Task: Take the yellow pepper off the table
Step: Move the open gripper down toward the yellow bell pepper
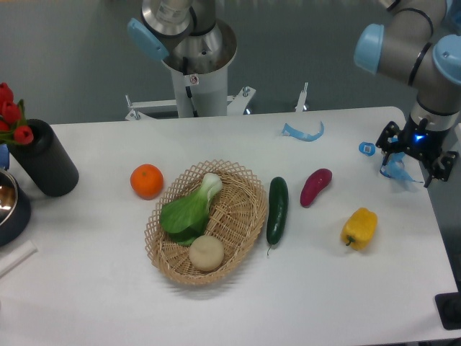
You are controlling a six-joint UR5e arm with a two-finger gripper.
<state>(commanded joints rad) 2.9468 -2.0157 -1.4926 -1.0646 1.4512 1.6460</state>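
nothing is picked up yet: the glossy, lobed yellow pepper (359, 228) lies untouched on the white tabletop (324, 303), the black two-finger gripper (418, 167) open and empty nearby.

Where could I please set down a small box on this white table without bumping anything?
The bare front strip of the white table, below the wicker basket and the yellow bell pepper, is free. So is the back centre, behind the basket. The left edge, by the black cylindrical vase, is crowded.
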